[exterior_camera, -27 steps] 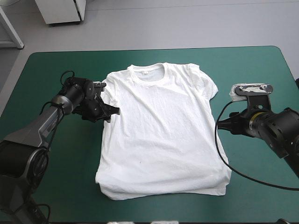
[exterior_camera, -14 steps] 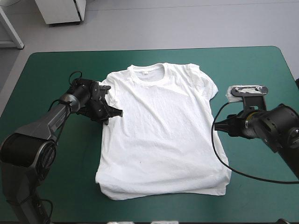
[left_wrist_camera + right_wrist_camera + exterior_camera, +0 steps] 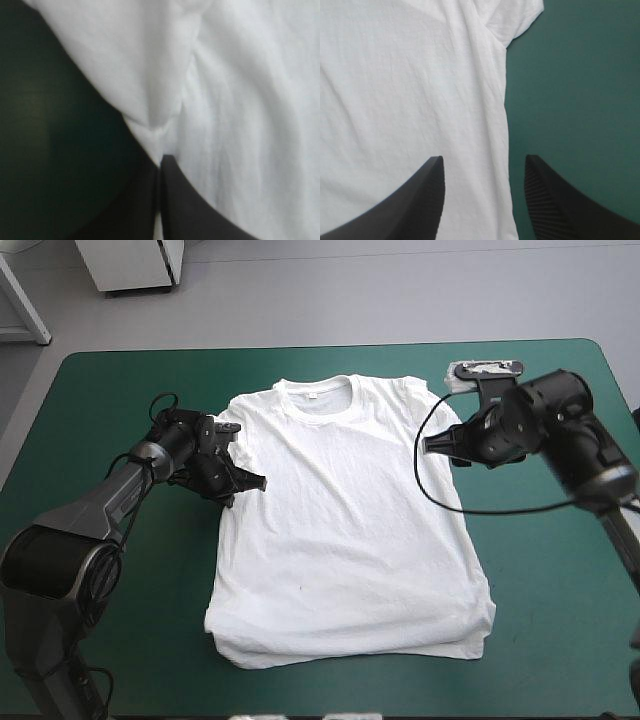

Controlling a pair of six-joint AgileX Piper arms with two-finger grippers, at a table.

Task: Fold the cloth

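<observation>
We see the left gripper (image 3: 161, 159) clamped on the flat white short-sleeved T-shirt (image 3: 345, 530) at its armpit; the right gripper (image 3: 484, 161) hangs over its other side edge, fingers half open, empty.

My left gripper (image 3: 252, 481) lies low on a stretched-out arm, its black fingers pressed together with a sliver of the T-shirt (image 3: 340, 530) pinched between them. My right gripper (image 3: 432, 445) hovers on a bent arm, fingers about half open.
</observation>
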